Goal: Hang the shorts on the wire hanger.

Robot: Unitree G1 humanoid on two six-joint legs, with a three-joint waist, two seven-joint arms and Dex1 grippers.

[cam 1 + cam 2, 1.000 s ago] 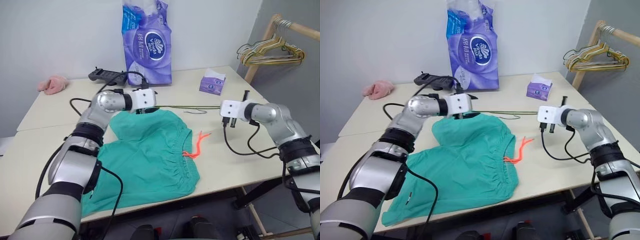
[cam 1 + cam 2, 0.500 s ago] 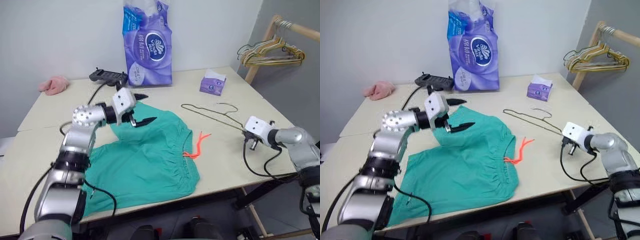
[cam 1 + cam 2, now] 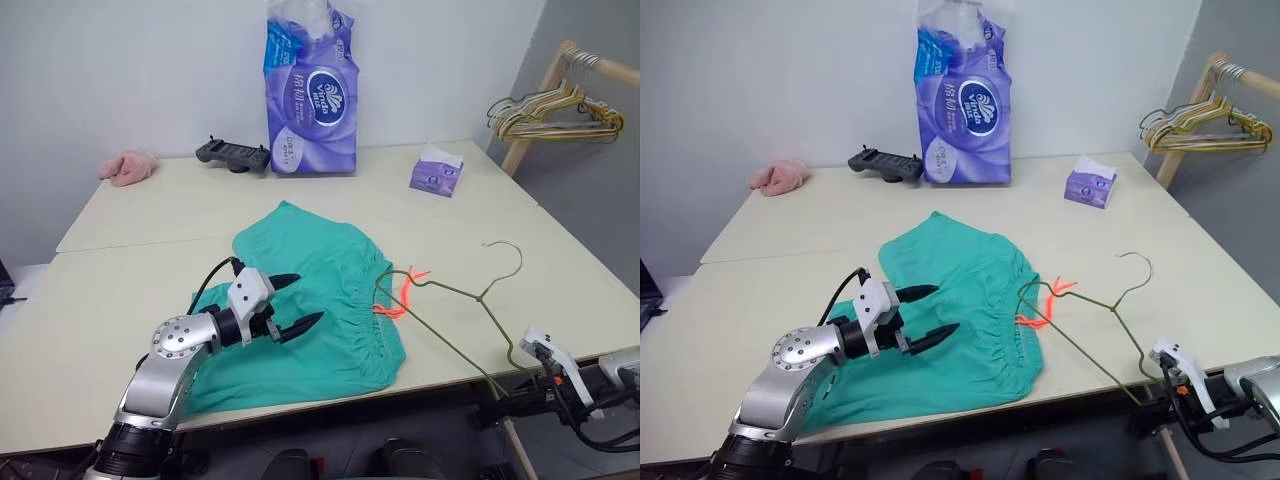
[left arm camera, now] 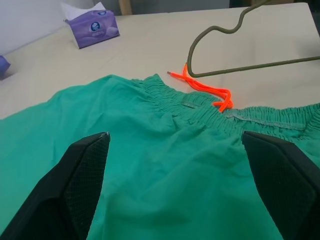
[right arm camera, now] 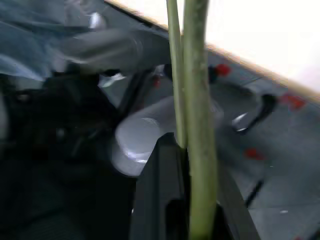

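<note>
The teal shorts lie spread flat on the middle of the table, the orange drawstring at their right waistband. My left gripper hovers low over their front part, open, with nothing between its fingers. The wire hanger slants across the table's front right. One of its corners rests by the drawstring and its hook points toward the back. My right gripper is shut on the hanger's wire just past the table's front right edge.
At the back of the table stand a tall purple tissue pack, a black controller, a pink cloth and a small purple tissue box. A wooden rack with bunched hangers stands at the far right.
Both arms have drawn back toward me and sunk. The left gripper came away from the shorts' far edge and opened wide. The right gripper dragged the hanger to the front right edge.
</note>
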